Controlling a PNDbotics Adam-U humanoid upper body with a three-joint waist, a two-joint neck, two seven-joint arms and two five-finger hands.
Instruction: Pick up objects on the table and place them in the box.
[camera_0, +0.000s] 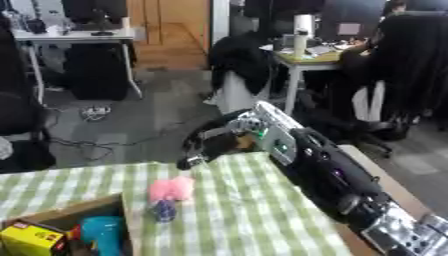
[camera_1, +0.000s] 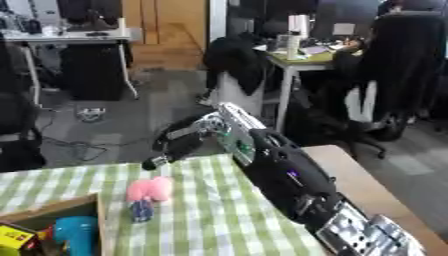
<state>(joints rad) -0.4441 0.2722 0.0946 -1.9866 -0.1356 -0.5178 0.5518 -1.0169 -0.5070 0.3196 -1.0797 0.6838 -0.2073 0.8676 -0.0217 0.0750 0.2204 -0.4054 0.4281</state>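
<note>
Right hand: the right hand (camera_0: 213, 142) is seen at the far edge of the table, at the end of a black and silver arm that comes in from the lower right corner. Its fingers are curled downward past the table edge, and the hand is empty.
Right arm: the right arm (camera_1: 280, 175) is stretched diagonally across the right part of the table, with a silver and green section near the wrist.
Left hand: no left hand is shown in either view.
Table: the table (camera_0: 254, 210) is covered with a green and white checked cloth; a bare wooden strip is seen along its right side.
Pink object: a small pink object (camera_0: 171, 189) is lying on the cloth, near the far edge and just beside the box's right wall. It is apart from the right hand.
Dark object: a small dark bluish object (camera_0: 164, 210) is placed directly in front of the pink one, touching or nearly touching it.
Box: an open cardboard box (camera_0: 122, 210) is set at the lower left corner of the table.
Box contents: a yellow item (camera_0: 31, 239) and a teal item (camera_0: 102, 232) are seen inside the box, side by side.
</note>
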